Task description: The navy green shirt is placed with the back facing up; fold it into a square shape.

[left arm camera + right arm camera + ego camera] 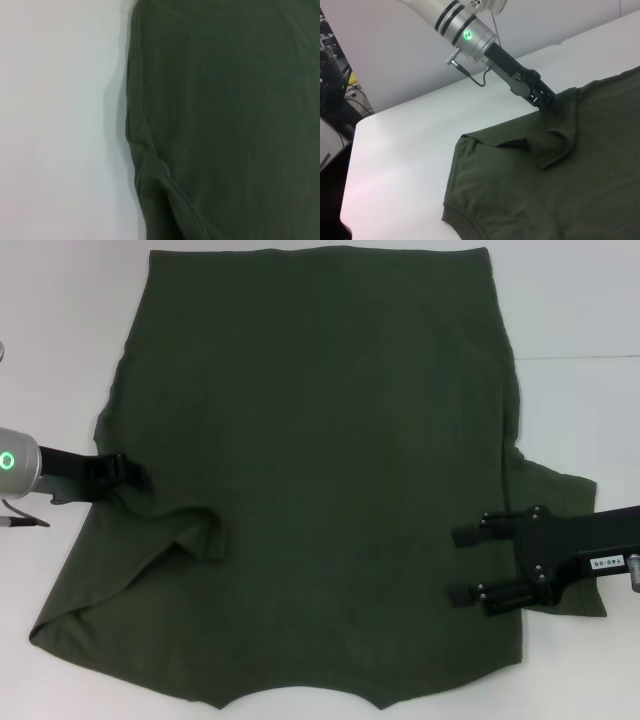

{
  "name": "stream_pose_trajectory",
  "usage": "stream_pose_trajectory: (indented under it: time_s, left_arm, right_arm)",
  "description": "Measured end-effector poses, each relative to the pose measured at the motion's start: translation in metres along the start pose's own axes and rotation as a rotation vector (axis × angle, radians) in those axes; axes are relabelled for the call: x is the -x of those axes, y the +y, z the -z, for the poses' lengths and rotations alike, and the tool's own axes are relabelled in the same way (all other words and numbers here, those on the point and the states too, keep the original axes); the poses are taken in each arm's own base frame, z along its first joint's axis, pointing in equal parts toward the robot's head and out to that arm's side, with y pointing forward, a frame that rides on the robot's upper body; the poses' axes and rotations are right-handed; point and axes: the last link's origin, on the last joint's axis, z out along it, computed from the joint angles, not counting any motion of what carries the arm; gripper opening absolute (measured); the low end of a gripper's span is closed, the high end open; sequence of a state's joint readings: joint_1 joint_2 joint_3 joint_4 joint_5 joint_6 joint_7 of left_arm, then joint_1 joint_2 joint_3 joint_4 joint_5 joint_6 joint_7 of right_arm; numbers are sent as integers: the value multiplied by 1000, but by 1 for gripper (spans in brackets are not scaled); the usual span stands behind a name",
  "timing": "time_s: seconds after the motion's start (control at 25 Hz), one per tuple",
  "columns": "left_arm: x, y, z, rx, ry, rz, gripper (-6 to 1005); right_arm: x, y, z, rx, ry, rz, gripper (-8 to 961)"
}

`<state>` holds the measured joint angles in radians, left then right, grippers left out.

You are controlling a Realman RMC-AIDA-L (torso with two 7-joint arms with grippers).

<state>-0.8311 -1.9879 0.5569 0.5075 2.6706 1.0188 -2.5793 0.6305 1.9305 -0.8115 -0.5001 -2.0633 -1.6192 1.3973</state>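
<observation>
Looking down from the head camera, we see the navy green shirt [320,480] spread across a white table [60,340], plain side up, its neckline at the near edge and its hem at the far edge. It covers most of the tabletop.

We judge the folding to be at its very start. On the robot's left, the sleeve [185,535] is partly turned inward, forming a loose flap with a raised crease, but it is not laid flat. The right sleeve still juts out past the body of the shirt. No fold across the length has been made, so both side folds and the final folds into a square are left to do.

Our left gripper [140,477] reaches in at the shirt's left edge, just above the turned sleeve. In the right wrist view its tip [546,97] meets the cloth where the fabric gathers at the edge, though we cannot tell for certain whether its fingers are closed.

Our right gripper [462,563] hovers over the shirt's right side near the sleeve, its two black fingers spread apart and holding nothing.

A small white label on the right arm carries dark characters, too small for us to read. No lettering or brand shows on the shirt's upward face.
</observation>
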Motion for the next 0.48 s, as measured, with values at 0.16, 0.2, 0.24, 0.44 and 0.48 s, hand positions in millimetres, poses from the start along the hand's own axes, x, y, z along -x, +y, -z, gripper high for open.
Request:
stream_pose_trajectory:
  time_s: [0.16,0.2,0.24,0.44,0.48]
  left_arm:
    - [0,-2,1,-3,4,11,383]
    - [0,-2,1,-3,3,10,379]
    - [0,-2,2,-4,2,9,376]
    - [-1,-1,2,-2,-1,6,240]
    - [-1,-1,2,-1,0,9,197]
  right_arm:
    - [0,0,-1,1,0,1,899]
    - [0,0,-1,1,0,1,899]
    - [0,0,-1,1,-1,1,899]
    - [1,0,-1,2,-1,1,898]
    - [0,0,-1,2,-1,2,898]
